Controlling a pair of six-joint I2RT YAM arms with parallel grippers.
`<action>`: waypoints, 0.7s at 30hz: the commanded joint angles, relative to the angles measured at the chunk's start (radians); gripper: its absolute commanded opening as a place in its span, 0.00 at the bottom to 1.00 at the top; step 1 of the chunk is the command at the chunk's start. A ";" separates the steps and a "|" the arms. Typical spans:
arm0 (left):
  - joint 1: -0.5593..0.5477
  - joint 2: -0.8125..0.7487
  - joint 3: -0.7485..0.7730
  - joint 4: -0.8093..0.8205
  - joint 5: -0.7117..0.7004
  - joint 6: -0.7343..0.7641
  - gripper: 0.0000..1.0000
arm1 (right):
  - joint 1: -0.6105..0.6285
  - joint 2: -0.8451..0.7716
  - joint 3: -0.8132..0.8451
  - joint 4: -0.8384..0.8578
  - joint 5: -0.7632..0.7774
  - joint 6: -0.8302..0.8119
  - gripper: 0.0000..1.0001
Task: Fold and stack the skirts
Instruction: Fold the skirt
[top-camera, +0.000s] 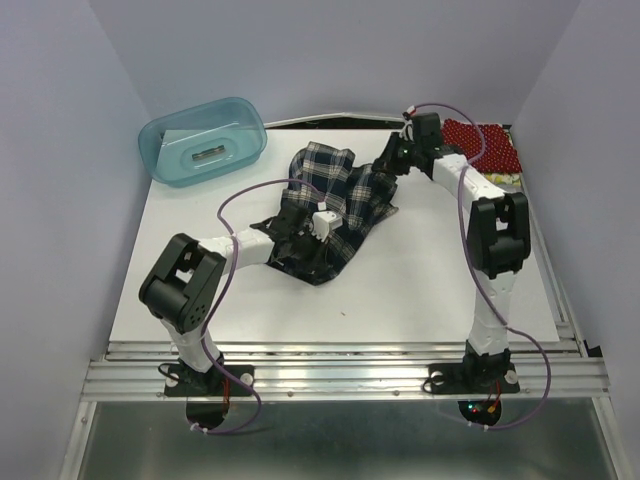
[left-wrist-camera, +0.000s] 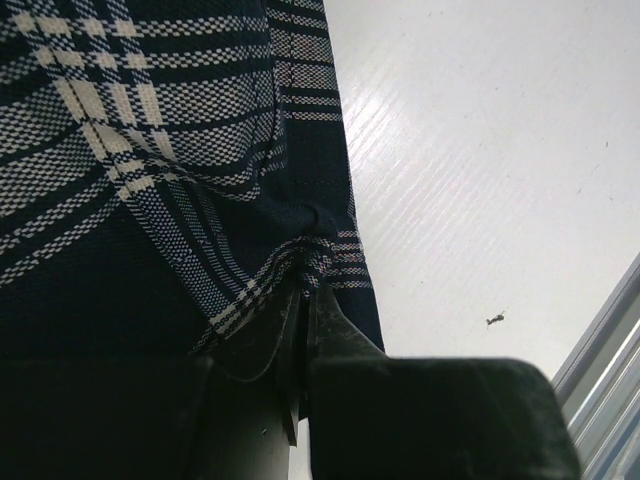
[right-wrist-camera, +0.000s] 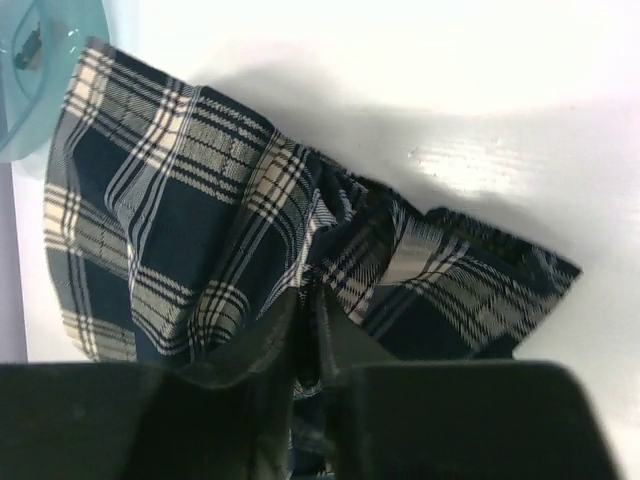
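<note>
1. The left pincer (left-wrist-camera: 303, 300) is over the near part of the counter (top-camera: 430, 280). Its two fingers are pressed together and a small fold of the plaid skirt (top-camera: 345, 195) is pinched between them, at the edge of the cloth.
2. In the left wrist view, the cloth is gathered into little wrinkles at the fingertips. Bare counter shows to the right of it.
3. The plaid skirt lies crumpled in the middle of the counter, between the two arms. It runs from the left pincer at its near end to the right pincer (right-wrist-camera: 308, 300) at its far right side. Its far left part stands up in a hump.
4. The right pincer is also narrow, and it is letting go of a bunch of the same skirt. In its wrist view the pleats gather toward the fingertips and spread out to both sides.
5. The red skirt (top-camera: 490, 145) lies in the far right corner, behind the right arm and apart from the plaid one. A yellowish strip (top-camera: 507, 180) shows at its near edge; it is too small to say more.
6. The teal tub (top-camera: 250, 125) stands in the far left corner, near the hump but not touching it. A small object lies inside; I cannot tell what it is.
</note>
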 joint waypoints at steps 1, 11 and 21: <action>0.006 -0.005 -0.010 -0.084 -0.029 0.001 0.00 | 0.000 0.109 0.160 0.069 -0.060 0.015 0.25; 0.006 -0.003 -0.011 -0.084 -0.026 -0.001 0.00 | 0.000 0.201 0.300 0.069 -0.090 0.041 0.38; 0.006 0.011 -0.011 -0.083 -0.017 -0.002 0.00 | 0.000 0.132 0.315 -0.027 0.069 -0.067 0.56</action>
